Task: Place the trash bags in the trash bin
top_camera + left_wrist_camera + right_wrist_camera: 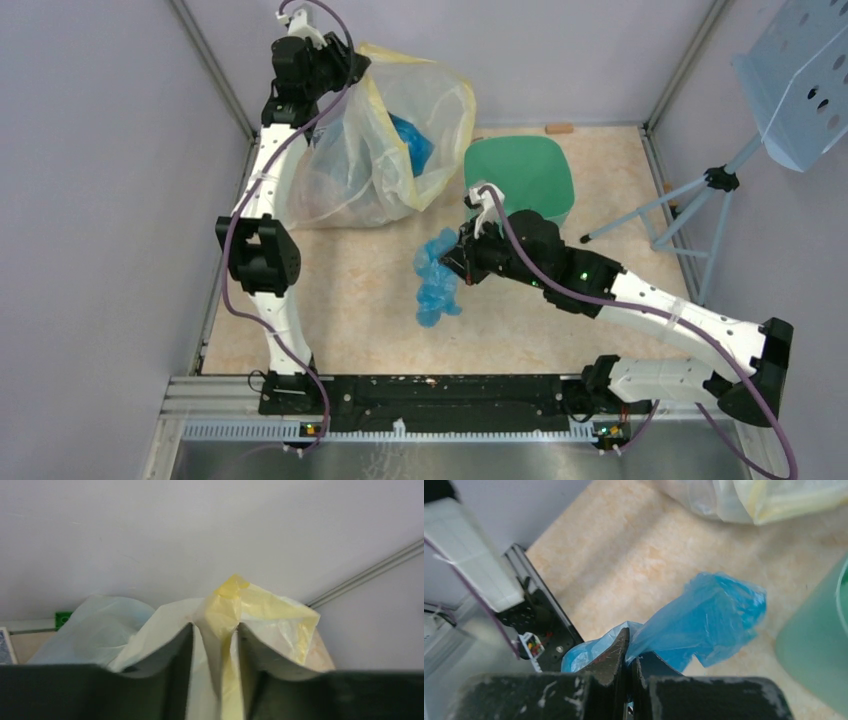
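Note:
A crinkly translucent blue trash bag hangs from my right gripper, which is shut on it above the table. In the right wrist view the blue bag bulges out past the closed fingertips. The mint-green trash bin stands just behind and to the right of that gripper; its wall shows at the right edge of the right wrist view. My left gripper is raised at the back left and is partly open around the yellowish rim of the clear sack.
The large clear-and-yellowish sack stands at the back left with something blue inside. A light-blue perforated panel on a tripod stands at the right. Grey walls enclose the table.

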